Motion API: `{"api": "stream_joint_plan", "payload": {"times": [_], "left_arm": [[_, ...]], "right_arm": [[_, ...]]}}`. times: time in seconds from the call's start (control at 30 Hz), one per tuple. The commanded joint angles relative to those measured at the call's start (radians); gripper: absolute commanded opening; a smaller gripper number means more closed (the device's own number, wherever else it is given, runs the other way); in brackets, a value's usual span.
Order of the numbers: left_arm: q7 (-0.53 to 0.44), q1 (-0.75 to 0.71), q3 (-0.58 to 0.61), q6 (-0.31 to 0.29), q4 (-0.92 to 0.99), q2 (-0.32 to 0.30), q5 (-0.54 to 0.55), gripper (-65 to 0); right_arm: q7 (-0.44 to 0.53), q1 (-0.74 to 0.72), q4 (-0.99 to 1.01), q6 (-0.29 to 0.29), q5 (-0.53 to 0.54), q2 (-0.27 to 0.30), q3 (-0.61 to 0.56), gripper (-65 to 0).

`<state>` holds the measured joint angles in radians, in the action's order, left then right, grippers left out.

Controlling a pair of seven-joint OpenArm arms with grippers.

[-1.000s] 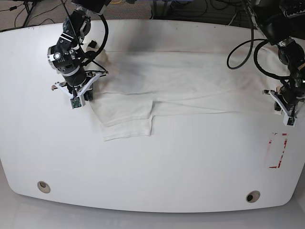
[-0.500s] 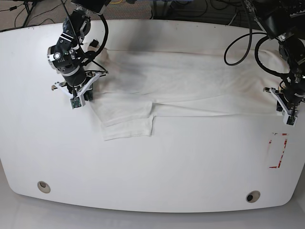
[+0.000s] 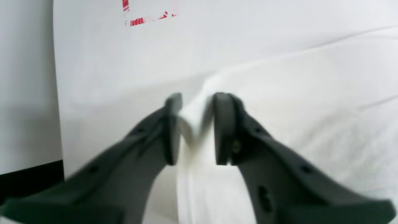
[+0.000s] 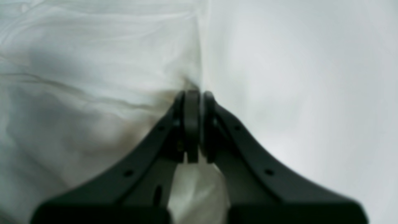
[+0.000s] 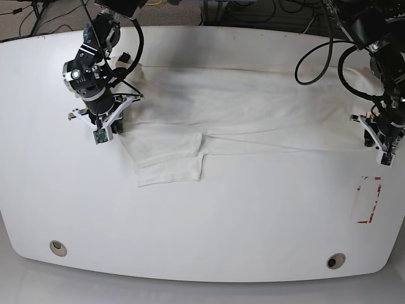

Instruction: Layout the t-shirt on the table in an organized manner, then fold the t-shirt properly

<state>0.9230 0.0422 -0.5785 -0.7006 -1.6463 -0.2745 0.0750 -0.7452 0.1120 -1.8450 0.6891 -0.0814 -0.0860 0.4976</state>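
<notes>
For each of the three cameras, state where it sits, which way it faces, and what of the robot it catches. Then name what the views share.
Base: high above the table, looking down; both arms show, the right gripper at picture-left and the left gripper at picture-right.
Left wrist: behind the left gripper, looking along its dark fingers at the t-shirt edge, red-white tape beyond.
Right wrist: behind the right gripper, looking down at t-shirt cloth pinched between closed fingers.
Shared: all show the t-shirt and table; base and left wrist share the tape.

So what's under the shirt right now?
Only the table shows around the shirt, which lies flat on it; whatever it covers is hidden. Only the right gripper pinches one end.
</notes>
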Motion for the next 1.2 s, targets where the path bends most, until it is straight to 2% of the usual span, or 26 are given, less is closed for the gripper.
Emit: {"api": "stream_joint_plan", "payload": {"times": [0.0, 0.3, 0.47, 0.73, 0.87, 0.93, 1.17], "left_arm": [[-0.018, 0.015, -0.001, 0.002, 0.005, -0.018, 0.009, -45.1], [-0.022, 0.026, 0.001, 0.002, 0.093, -0.019, 0.010, -44.7], [-0.023, 0.092, -0.007, 0.002, 0.192, -0.025, 0.007, -44.7], [-0.026, 0.140, -0.007, 0.002, 0.283, -0.061, 0.010, -44.6], [-0.071, 0.175, -0.007, 0.002, 0.329, -0.062, 0.004, -44.2], [-0.086, 0.187, -0.007, 0.002, 0.363, -0.068, 0.004, -41.9], [-0.140, 0.258, -0.001, 0.002, 0.507, -0.107, 0.004, -26.8]], "right_arm": [[0.017, -0.013, -0.018, 0.001, 0.012, 0.005, 0.000, -65.0], [0.017, -0.013, -0.017, 0.001, 0.012, 0.007, 0.000, -65.0], [0.017, -0.013, -0.015, 0.001, 0.012, 0.007, 0.000, -65.0], [0.017, -0.015, -0.015, 0.001, 0.012, 0.007, 0.000, -65.0], [0.017, -0.013, -0.015, 0.001, 0.012, 0.007, 0.000, -65.0], [0.017, -0.013, -0.015, 0.001, 0.012, 0.007, 0.000, -65.0], [0.017, -0.013, -0.015, 0.001, 0.012, 0.007, 0.000, -65.0]]}}
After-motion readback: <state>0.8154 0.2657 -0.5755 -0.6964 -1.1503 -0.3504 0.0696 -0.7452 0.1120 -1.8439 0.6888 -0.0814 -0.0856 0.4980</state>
